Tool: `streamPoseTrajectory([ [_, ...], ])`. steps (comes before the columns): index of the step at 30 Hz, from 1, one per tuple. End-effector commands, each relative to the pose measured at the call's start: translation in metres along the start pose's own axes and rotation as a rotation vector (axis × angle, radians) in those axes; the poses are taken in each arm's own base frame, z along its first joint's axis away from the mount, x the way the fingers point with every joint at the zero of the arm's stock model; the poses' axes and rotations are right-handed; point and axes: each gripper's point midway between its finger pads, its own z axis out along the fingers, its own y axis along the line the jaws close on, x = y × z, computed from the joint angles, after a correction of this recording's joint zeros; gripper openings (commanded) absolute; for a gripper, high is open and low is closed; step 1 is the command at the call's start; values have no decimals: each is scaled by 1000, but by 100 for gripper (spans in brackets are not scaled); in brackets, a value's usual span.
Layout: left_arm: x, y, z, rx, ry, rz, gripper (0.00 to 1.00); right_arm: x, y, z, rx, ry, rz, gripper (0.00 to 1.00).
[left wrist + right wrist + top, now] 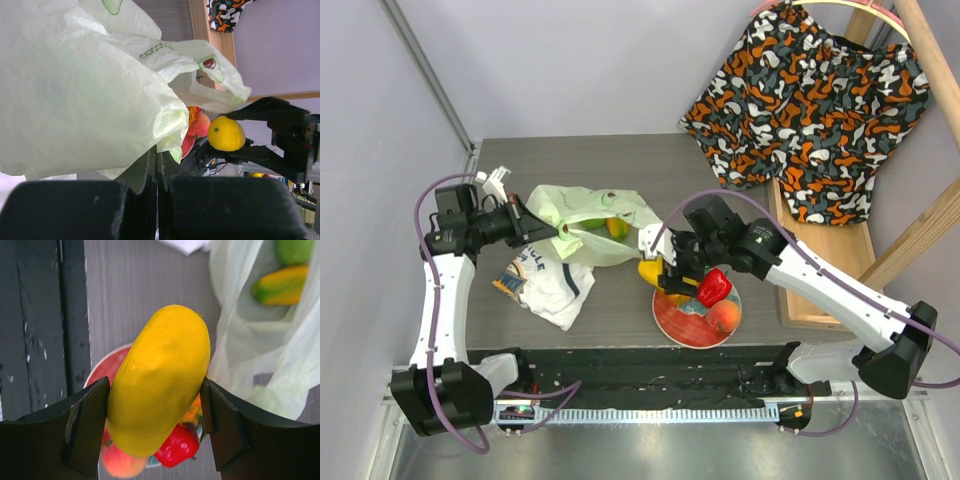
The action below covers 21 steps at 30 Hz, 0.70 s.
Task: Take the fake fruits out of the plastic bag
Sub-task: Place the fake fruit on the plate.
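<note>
Lowering the yellow fruit [160,375], grasped by the right pincer [156,410], onto the red plate [666,318] before release would stop it rolling. The left pincer [535,228], clenched on the plastic bag [585,250], should lift its mouth; two fruits [610,226] lie inside. Dark wood-grain table [620,160], pale walls, patterned garment [810,100].

The yellow fake fruit [160,380] between the matt black plastic pads [85,430] of my right gripper [156,407] is smooth, glossy plastic, while the plastic bag [75,90] pinched in my left gripper [157,175] is thin, crinkly, translucent film. The table [135,285] looks like matt grey wood grain; at four o'clock from the bag sits a shiny red plate [680,322], at seven o'clock a soft white cloth T-shirt [555,285].
</note>
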Motion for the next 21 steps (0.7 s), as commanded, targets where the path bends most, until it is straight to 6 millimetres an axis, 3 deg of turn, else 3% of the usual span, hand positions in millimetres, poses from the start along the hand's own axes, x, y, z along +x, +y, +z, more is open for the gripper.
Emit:
streamPoseTrajectory([
  [1,-10,-7,-4,14,-45,44,0,43,32,-5,-127,115,-75,39],
  [6,-13,-9,-6,13,-56,49,0,56,46,14,-186,144,61,39],
  [16,3,-7,-9,14,-55,41,0,58,45,52,-33,122,459,39],
  [21,6,-9,-12,16,-67,52,0,66,42,65,17,142,489,40],
])
